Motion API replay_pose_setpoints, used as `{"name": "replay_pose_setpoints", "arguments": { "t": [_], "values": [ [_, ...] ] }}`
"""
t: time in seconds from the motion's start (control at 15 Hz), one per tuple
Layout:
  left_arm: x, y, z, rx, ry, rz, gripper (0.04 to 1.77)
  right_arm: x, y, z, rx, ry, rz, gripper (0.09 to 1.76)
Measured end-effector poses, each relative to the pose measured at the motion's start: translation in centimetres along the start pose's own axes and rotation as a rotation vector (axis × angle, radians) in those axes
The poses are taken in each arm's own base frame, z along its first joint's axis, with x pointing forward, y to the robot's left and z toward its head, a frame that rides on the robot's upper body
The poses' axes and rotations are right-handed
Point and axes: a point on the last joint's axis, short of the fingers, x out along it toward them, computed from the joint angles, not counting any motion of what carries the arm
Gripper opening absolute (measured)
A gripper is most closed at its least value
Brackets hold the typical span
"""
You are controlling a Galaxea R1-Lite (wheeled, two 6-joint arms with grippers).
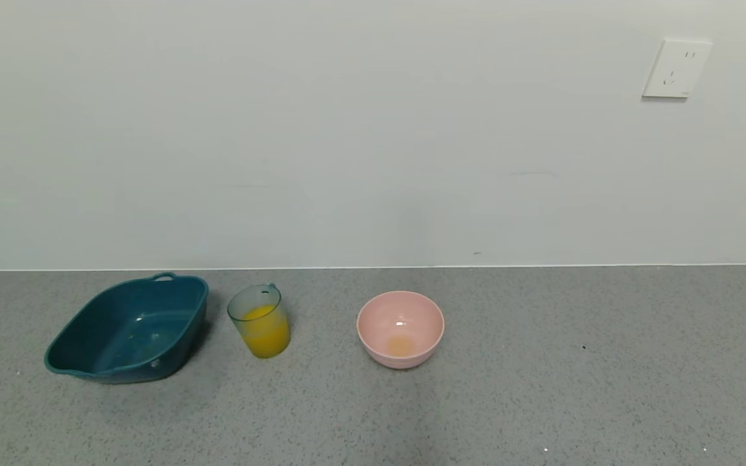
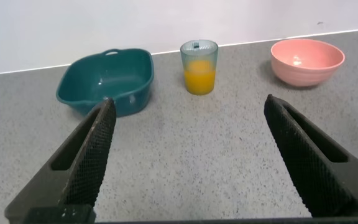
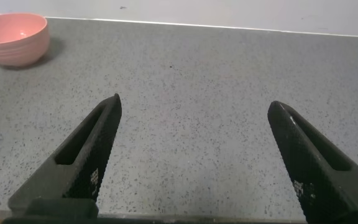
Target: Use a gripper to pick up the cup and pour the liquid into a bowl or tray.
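The pale teal cup (image 1: 259, 320) stands upright on the grey counter, about half full of orange-yellow liquid (image 1: 266, 333). The pink bowl (image 1: 401, 328) stands to its right with a faint orange trace at its bottom. Neither gripper shows in the head view. In the left wrist view the left gripper (image 2: 188, 106) is open and empty, well short of the cup (image 2: 199, 66), with the bowl (image 2: 307, 60) farther off. In the right wrist view the right gripper (image 3: 194, 102) is open and empty over bare counter, the bowl (image 3: 12, 38) far off to one side.
A dark teal oblong tray (image 1: 128, 327) with handles lies just left of the cup, also in the left wrist view (image 2: 106, 81). A white wall rises behind the counter, with a socket (image 1: 676, 68) at upper right. Bare counter stretches right of the bowl and in front.
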Motion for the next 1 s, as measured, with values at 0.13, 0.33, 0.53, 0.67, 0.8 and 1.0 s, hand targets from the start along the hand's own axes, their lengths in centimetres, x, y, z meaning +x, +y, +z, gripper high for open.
{"name": "replay_pose_setpoints", "arguments": {
  "t": [0.13, 0.33, 0.53, 0.67, 0.8, 1.0],
  "values": [
    [0.4, 0.2, 2.3, 0.0, 0.004, 0.004, 1.72, 0.0, 0.0, 0.0, 0.0, 0.0, 0.0, 1.71],
    [1.7, 0.5, 6.7, 0.0, 0.009, 0.0, 1.72, 0.0, 0.0, 0.0, 0.0, 0.0, 0.0, 1.71],
    [4.2, 0.8, 10.7, 0.015, 0.05, -0.007, 1.72, 0.0, 0.0, 0.0, 0.0, 0.0, 0.0, 1.71],
    [6.3, 0.9, 12.1, 0.043, 0.107, -0.019, 1.72, 0.0, 0.0, 0.0, 0.0, 0.0, 0.0, 1.71],
    [8.8, 0.9, 12.8, 0.062, 0.175, -0.042, 1.72, 0.0, 0.0, 0.0, 0.0, 0.0, 0.0, 1.71],
    [12.7, 0.4, 12.7, 0.077, 0.29, -0.103, 1.72, 0.0, 0.0, 0.0, 0.0, 0.0, 0.0, 1.71]
  ]
}}
